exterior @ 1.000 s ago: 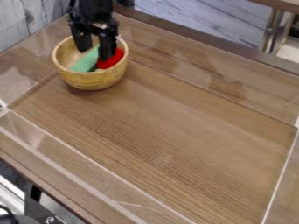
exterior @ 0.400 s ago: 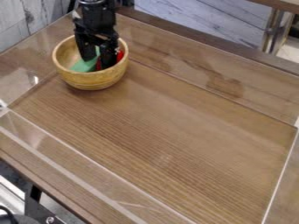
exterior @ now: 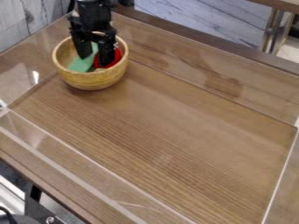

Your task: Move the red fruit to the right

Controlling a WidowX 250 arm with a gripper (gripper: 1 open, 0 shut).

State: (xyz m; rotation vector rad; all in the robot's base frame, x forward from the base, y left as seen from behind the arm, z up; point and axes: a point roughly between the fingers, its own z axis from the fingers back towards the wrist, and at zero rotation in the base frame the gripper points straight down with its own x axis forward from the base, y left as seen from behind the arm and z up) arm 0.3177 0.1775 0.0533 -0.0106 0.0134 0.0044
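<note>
A wooden bowl (exterior: 90, 79) sits at the far left of the wooden table. Inside it lies the red fruit (exterior: 114, 59), showing on both sides of a finger. Next to it, on the left, lies a flat green block (exterior: 80, 64). My black gripper (exterior: 93, 51) points straight down into the bowl, open, with its fingers (exterior: 77, 42) standing on either side of the bowl's contents. Nothing is gripped. Whether the fingers touch the fruit I cannot tell.
A low clear plastic wall (exterior: 35, 131) rims the wooden tabletop (exterior: 176, 122). A metal table leg (exterior: 275, 31) stands beyond the far right edge. Grey planks run behind the table at the top.
The gripper has risen a little in the bowl and shifted slightly left. It stays open. The fruit and the green block have not moved.
</note>
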